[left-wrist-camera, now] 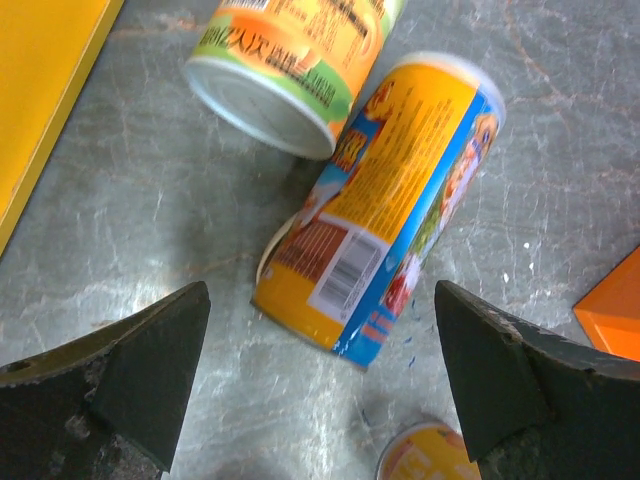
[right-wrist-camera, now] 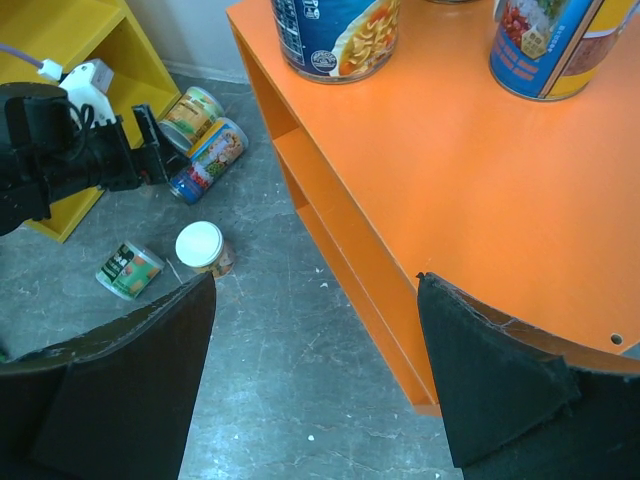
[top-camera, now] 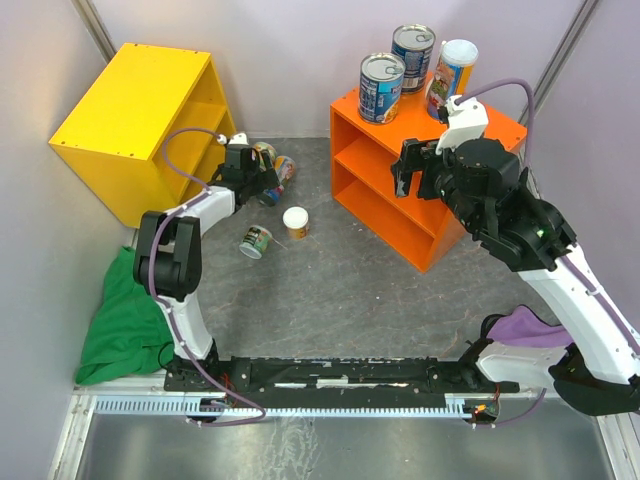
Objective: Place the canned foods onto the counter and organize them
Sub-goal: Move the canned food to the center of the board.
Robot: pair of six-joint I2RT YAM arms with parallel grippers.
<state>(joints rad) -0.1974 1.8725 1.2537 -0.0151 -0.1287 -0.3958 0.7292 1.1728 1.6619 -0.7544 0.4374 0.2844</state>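
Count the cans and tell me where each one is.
7. On the orange counter: two blue tins, one tall can. On the table: two lying cans by the left pincer, one upright can, one toppled can. None seems hidden.

The left arm (top-camera: 180, 262), white links with black joints, rises from its base, folds at the elbow and stretches its forearm away and to its right. At its end the left gripper (top-camera: 262, 182), a black two-finger claw, tips downward with its fingers (left-wrist-camera: 150, 370) spread to their widest, clasping nothing. The right arm (top-camera: 575, 285), built alike, leans forward and to its left with the wrist held high. The right gripper (top-camera: 408, 180), also black, points almost level, its fingers (right-wrist-camera: 130, 390) well apart and empty.
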